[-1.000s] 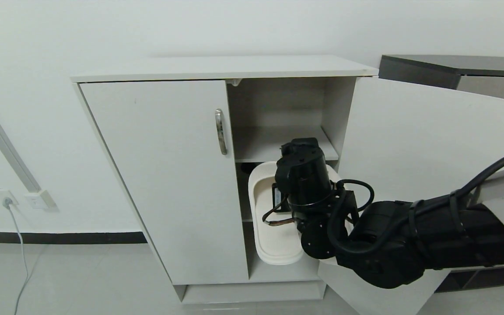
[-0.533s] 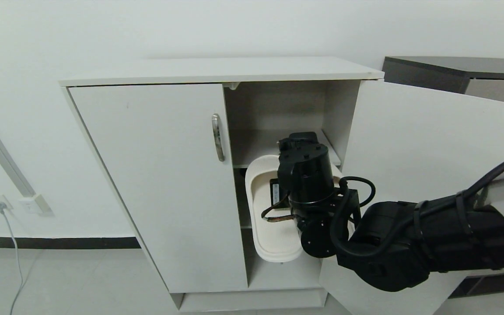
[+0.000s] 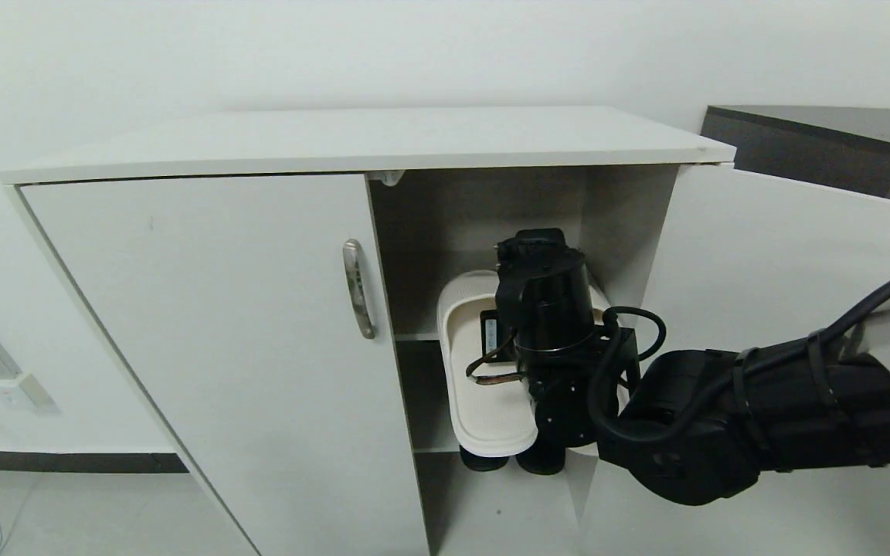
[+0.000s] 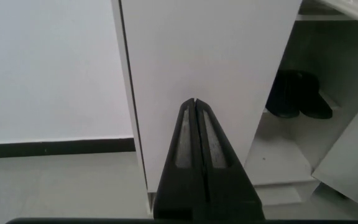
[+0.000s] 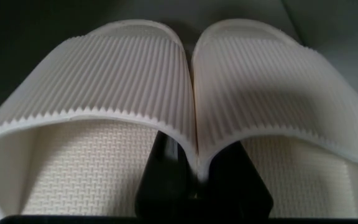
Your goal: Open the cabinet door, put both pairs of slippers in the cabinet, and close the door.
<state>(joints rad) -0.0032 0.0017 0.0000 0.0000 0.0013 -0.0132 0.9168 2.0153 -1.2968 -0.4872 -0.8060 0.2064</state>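
Note:
The white cabinet (image 3: 352, 143) has its left door (image 3: 205, 332) closed and its right door (image 3: 769, 255) swung open. In the opening, my right gripper (image 3: 534, 266) is shut on a pair of white ribbed slippers (image 3: 484, 386) held side by side, toes pointing into the cabinet. The right wrist view shows the gripper (image 5: 197, 180) pinching the slippers' (image 5: 129, 74) touching inner walls. A black pair of slippers (image 3: 484, 461) sits on a lower shelf beneath them. Low in front of the closed door, my left gripper (image 4: 194, 107) is shut on nothing, with the black pair (image 4: 298, 96) off to its side.
A metal handle (image 3: 358, 288) is on the closed door. A dark grey piece of furniture (image 3: 823, 139) stands behind the open door. A wall socket (image 3: 8, 394) with a cable is low on the left wall. Pale floor lies before the cabinet.
The head camera has come closer to the cabinet, which fills more of the picture. The right gripper with the white slippers now sits higher against the opening, uncovering the black pair below.

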